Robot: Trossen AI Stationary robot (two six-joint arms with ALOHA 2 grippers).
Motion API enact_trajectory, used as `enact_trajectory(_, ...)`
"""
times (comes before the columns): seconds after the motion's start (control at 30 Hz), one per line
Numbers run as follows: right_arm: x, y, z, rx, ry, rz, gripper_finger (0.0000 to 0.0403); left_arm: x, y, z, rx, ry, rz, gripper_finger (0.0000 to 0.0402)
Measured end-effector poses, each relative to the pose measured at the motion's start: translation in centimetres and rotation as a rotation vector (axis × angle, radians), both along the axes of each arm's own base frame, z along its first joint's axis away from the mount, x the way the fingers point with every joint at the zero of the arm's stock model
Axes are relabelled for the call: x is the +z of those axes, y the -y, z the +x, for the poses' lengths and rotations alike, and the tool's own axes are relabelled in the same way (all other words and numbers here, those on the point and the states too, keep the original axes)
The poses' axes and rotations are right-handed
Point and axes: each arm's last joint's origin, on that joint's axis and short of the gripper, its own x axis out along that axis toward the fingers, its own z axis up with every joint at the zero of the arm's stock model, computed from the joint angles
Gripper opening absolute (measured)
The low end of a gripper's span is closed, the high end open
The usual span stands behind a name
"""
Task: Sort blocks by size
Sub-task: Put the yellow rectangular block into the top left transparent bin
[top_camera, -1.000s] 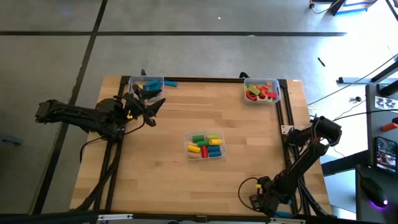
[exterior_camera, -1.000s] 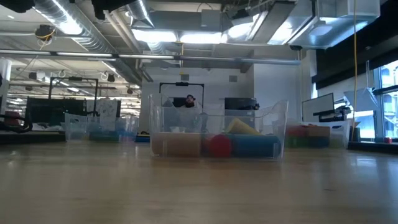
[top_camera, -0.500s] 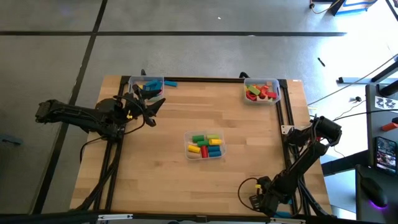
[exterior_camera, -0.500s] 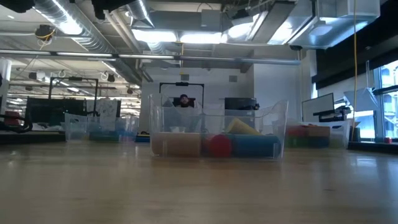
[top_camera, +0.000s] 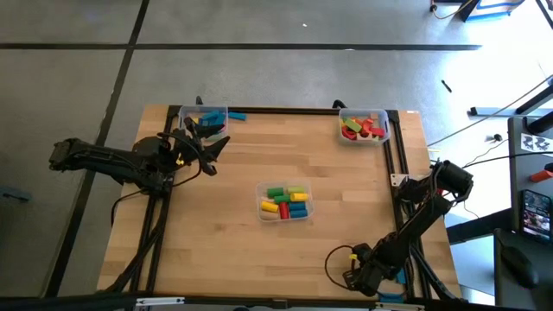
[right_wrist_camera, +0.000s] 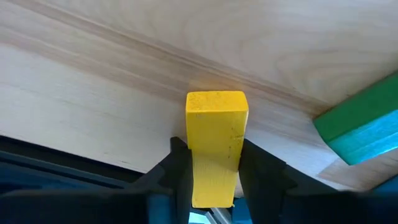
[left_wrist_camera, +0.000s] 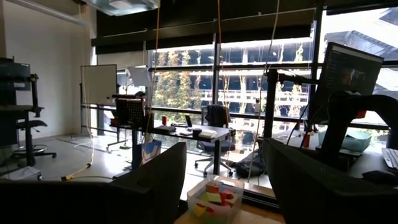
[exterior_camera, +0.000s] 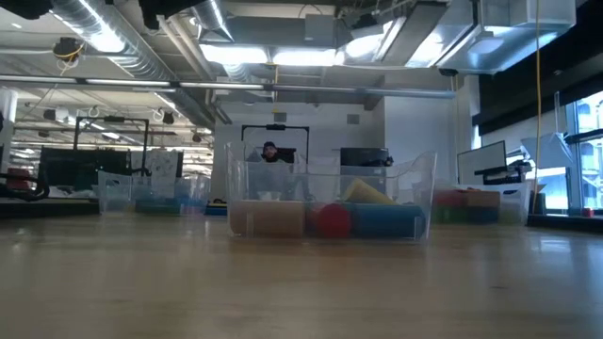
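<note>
Fingers of your right gripper (right_wrist_camera: 213,168) clamp a yellow block (right_wrist_camera: 215,143) by its long flat sides: light, stiff, smooth paint; left gripper's (left_wrist_camera: 224,180) fingers stand apart near the left bin (top_camera: 206,115).

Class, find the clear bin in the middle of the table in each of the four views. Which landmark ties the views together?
High view: the middle bin sits at the picture's centre.
Low view: centre, straight ahead.
Left wrist view: unclear; a second bin shows low at centre, possibly not this one.
Right wrist view: not in it; the yellow block up close, a green one at the right.
Shared landmark: the red block inside it.
</note>
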Motion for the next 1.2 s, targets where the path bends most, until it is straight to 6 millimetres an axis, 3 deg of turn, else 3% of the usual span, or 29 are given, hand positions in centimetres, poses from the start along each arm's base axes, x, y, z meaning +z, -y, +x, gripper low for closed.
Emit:
enact_trajectory(0.37,0.8,1.3,1.6,0.023,0.083,0.004,0.0117,0.0,0.0,0.0,0.000,-0.001,0.000,0.0210)
enact_trajectory(0.83,2.0,3.5,2.7,0.045,0.217,-0.130,0.0117,0.0,0.0,0.0,0.002,-0.005,0.006,0.0210)
enact_trajectory(1.2,2.0,5.6,4.7,0.114,0.305,-0.192,0.0117,-0.1,0.0,0.0,0.002,-0.010,0.007,0.0210)
